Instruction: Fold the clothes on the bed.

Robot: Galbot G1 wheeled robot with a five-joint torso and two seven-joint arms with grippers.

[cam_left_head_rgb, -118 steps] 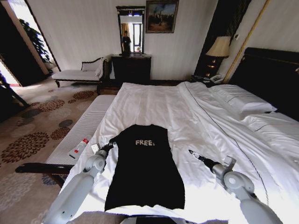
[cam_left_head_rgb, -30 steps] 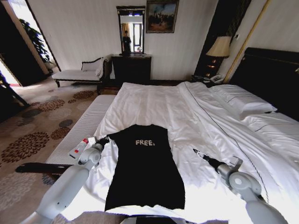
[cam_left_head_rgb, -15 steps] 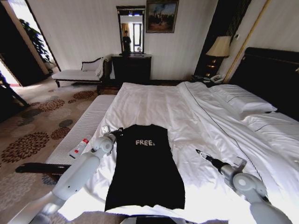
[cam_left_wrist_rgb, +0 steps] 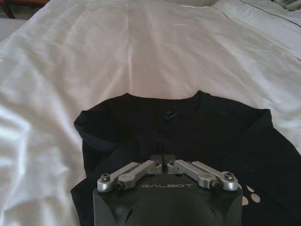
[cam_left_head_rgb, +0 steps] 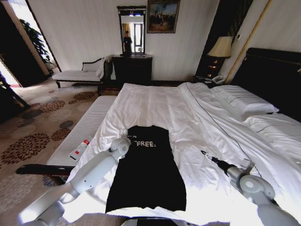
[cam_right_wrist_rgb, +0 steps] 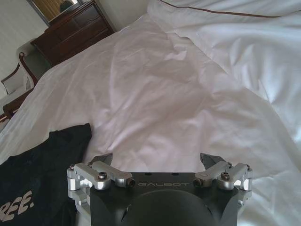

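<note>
The clothes, a black short-sleeved piece with white "FREE." lettering, lie flat near the foot of the white bed. My left gripper sits over the chest beside the lettering, shut on the clothes' left sleeve, which is drawn inward over the body. The left wrist view has the fingers closed together on black fabric below the collar. To the right of the clothes my right gripper hovers open over bare sheet; in its own view the right sleeve lies off to one side.
A white-cushioned bench runs along the bed's left side with a small bottle on it. Pillows and a dark headboard are at the right. A lamp, dresser and chaise stand behind.
My left gripper has travelled right from the bed's left edge onto the chest, and the left sleeve has come inward with it. The right arm has drifted slightly right.
</note>
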